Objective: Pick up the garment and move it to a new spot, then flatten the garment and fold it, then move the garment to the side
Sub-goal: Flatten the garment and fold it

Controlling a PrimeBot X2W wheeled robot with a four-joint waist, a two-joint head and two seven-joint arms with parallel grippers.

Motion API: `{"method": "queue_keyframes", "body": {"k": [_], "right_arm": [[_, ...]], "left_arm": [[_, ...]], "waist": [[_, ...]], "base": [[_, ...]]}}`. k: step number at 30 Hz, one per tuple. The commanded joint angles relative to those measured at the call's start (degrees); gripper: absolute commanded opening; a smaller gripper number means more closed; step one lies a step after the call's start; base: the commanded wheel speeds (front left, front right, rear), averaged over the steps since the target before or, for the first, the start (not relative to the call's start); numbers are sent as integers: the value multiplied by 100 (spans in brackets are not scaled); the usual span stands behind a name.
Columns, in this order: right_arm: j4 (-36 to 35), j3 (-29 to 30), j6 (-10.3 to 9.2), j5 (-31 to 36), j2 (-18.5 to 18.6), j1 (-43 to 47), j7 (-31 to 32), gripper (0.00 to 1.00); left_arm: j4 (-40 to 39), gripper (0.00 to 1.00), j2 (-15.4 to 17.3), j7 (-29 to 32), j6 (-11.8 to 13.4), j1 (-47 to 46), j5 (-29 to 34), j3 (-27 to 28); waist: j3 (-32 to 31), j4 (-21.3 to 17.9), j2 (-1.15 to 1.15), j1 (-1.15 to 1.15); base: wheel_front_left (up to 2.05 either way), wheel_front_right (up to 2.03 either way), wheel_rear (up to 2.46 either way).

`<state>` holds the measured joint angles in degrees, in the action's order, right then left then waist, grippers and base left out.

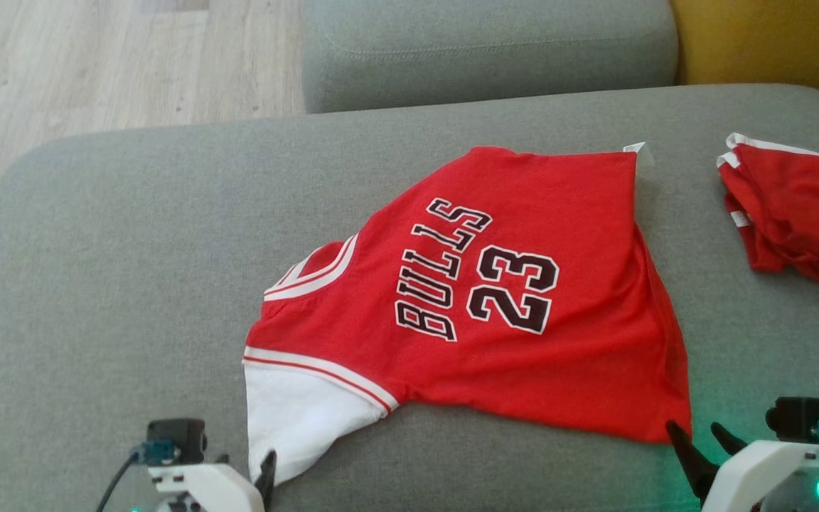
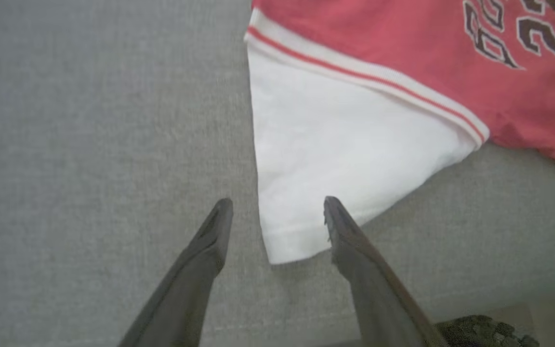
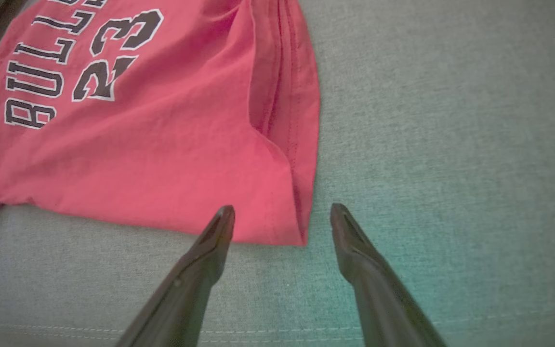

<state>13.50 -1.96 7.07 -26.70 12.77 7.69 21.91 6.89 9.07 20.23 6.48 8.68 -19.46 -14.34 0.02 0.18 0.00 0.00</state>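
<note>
Hovering low over the grey cushion (image 1: pixel 132 249), I have both claws spread wide, with nothing held between the fingers. My left claw (image 2: pixel 277 201) points at the white sleeve (image 2: pixel 345 159) of the red shirt (image 1: pixel 559 213). One fingertip is over the sleeve near its hem corner and the other is over bare cushion just beside it. I cannot tell whether either touches the cloth. My right claw (image 3: pixel 282 208) is at the shirt's near right corner, with one fingertip over the red hem and the other over bare cushion.

The shirt lies spread out in the middle of the cushion, print side up, showing BULLS and 23 in black letters edged with white. Its neck is toward my left and its bottom hem toward my right, where the cloth bunches into a few long folds. A small white tag (image 1: pixel 633 147) pokes out at the far corner. Another red garment (image 1: pixel 793 213) with white trim lies crumpled well apart, at the cushion's right edge. Beyond are a second grey cushion (image 1: pixel 488 57) and pale wood floor (image 1: pixel 97 64).
</note>
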Motion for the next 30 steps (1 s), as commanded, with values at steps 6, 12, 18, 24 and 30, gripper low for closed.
{"method": "queue_keyframes", "body": {"k": [6, 12, 18, 24, 30], "right_arm": [[-6, 205, 42, 198, -158, -328, 37, 100], [267, 241, 42, 200, -283, -557, 69, 100], [667, 108, 42, 58, -323, -823, 158, 100], [953, -187, 42, -146, -283, -996, 110, 100], [1034, -515, 42, -414, -195, -1068, -47, 51]], "left_arm": [[-300, 100, 123, 394, -57, -133, -157, 107], [-26, 100, 89, 451, -109, -331, -239, 74], [438, 100, 35, 474, -218, -573, -322, 5], [792, 96, -23, 534, -329, -761, -384, -103], [949, 15, -35, 578, -394, -834, -452, -152]], "waist": [[129, -13, 0, 0], [222, -57, 0, 0], [324, -110, 0, 0], [393, -82, 0, 0], [385, -49, 0, 0]], "base": [[0, 0, 0], [0, 0, 0], [0, 0, 0], [0, 0, 0], [0, 0, 0]]}}
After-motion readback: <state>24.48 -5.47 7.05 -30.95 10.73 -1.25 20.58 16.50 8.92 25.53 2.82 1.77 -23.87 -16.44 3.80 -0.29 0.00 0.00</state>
